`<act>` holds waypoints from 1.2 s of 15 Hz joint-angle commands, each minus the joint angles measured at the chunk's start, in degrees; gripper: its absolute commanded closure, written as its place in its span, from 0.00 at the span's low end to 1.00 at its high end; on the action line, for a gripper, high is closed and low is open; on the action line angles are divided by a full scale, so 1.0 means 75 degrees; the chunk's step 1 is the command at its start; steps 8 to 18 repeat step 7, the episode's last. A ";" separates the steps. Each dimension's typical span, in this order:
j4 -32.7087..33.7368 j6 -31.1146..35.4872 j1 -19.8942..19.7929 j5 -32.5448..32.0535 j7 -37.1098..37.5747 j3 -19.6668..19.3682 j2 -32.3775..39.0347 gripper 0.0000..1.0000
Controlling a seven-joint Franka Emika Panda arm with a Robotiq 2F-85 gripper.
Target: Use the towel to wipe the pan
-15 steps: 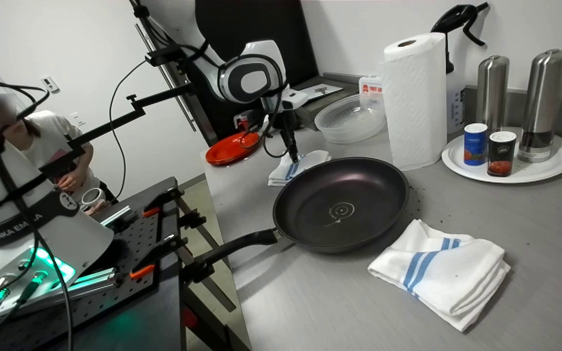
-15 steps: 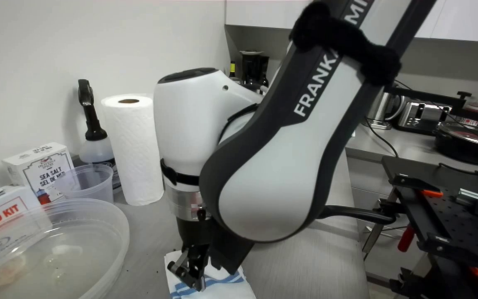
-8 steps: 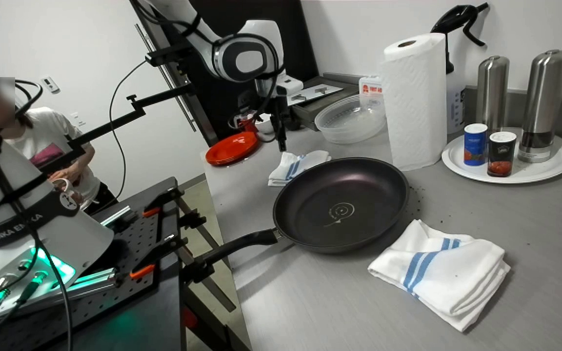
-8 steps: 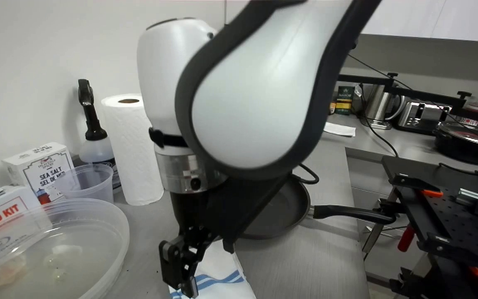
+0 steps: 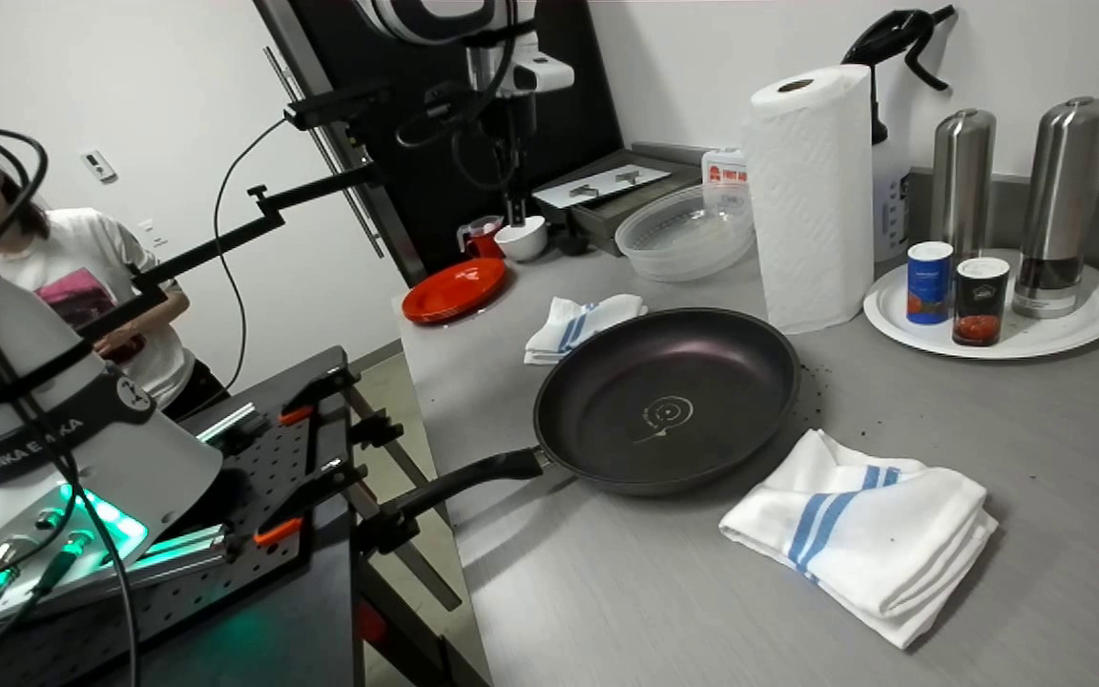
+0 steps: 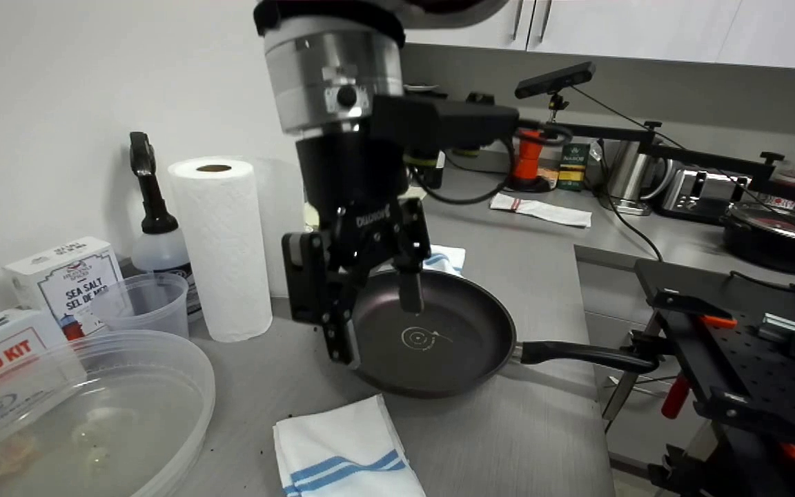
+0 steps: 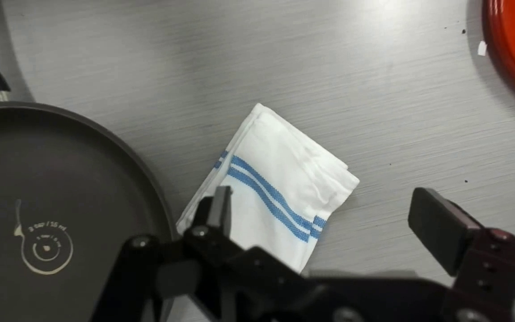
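We see frying pan (image 5: 669, 386) handle (image 5: 471, 478) overhanging tabletop (image 5: 597, 611) edge; pincer (image 6: 380, 328) gapes wide, empty, above towel (image 7: 280, 188); plate (image 5: 1036, 336) carries grinders (image 5: 1065, 205), canisters (image 5: 979, 298).

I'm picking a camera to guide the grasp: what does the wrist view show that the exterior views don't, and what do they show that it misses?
Only the wrist view: an overhead look at a striped towel near the pan, and partly readable lettering inside the pan.
Only the exterior views, both of them: a second striped towel across the pan, the paper towel roll and the spray bottle.
Shared: the pan, the first towel and the open gripper.
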 commanded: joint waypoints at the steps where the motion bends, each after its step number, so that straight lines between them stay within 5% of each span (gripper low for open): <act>1: -0.0066 -0.0259 -0.0033 -0.0008 -0.0005 -0.0007 -0.0288 0.00; 5: -0.0390 -0.0543 -0.0094 -0.0017 -0.0001 0.0008 -0.0940 0.00; 18: -0.0440 -0.0543 -0.0094 -0.0017 -0.0001 0.0007 -0.0929 0.00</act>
